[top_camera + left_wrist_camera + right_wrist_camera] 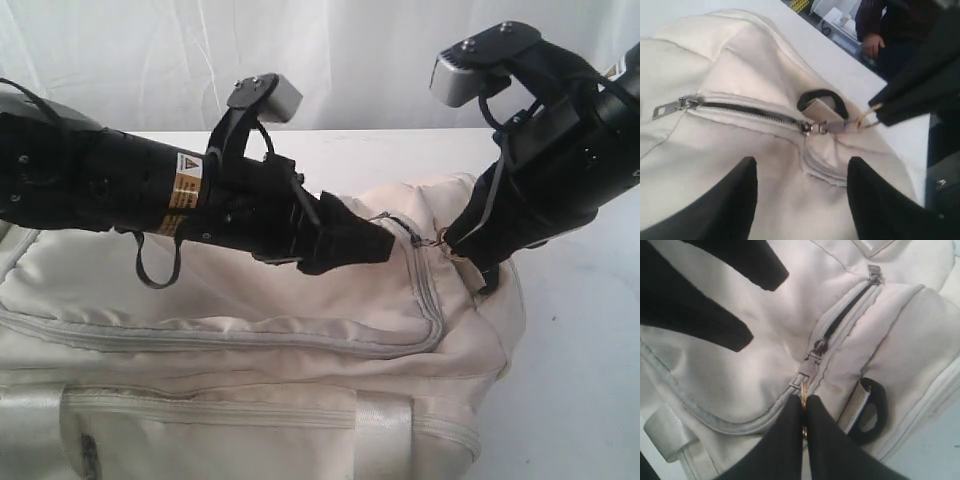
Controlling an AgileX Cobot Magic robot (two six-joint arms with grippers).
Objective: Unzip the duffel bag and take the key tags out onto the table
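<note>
Duffel bag lies on the white table. Right end effector is pressed together, pinching the brass ring on the zipper pull at the bag's top corner. Left end effector is spread over the bag's top panel; whether it touches the bag is unclear. The bag's zipper shows a dark open gap between two sliders. A black D-ring sits on the bag just beside the pull.
</note>
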